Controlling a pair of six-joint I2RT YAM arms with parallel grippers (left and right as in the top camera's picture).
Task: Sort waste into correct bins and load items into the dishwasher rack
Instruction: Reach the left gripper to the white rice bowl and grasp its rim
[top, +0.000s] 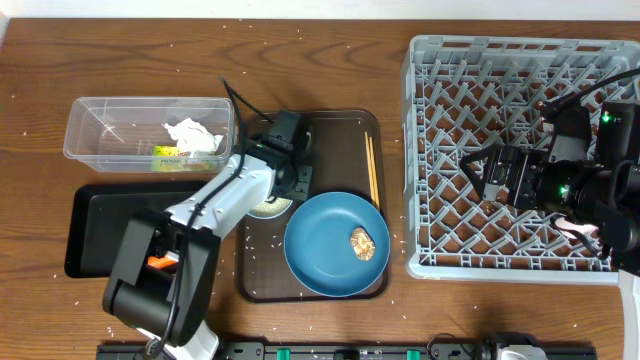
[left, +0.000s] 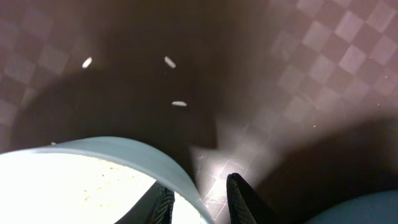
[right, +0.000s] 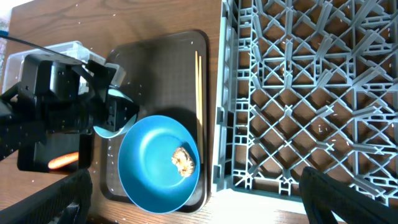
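Left end effector (left: 199, 186) is down at the small white bowl (left: 93, 180) with its jaws parted and straddling the rim. One finger is inside and the other is outside with a sliver of gap, so it's not clamped on. Just ahead of it, a few loose white rice grains (left: 178, 103) lie on the brown serving tray (top: 335, 130). Right beside it sits the large round blue plate (top: 320, 250) with the small brown food lump (top: 362, 243) on it, and the thin wooden chopsticks (top: 372, 170) lie near that.

Right end effector (top: 485, 175) hangs wide open over the big grey plastic dishwasher rack (top: 500, 80), well apart from the bowl. On the left end effector's other side, the clear plastic tub (top: 90, 140) holds the crumpled white tissue (top: 192, 135) and the yellow-green wrapper (top: 168, 152).
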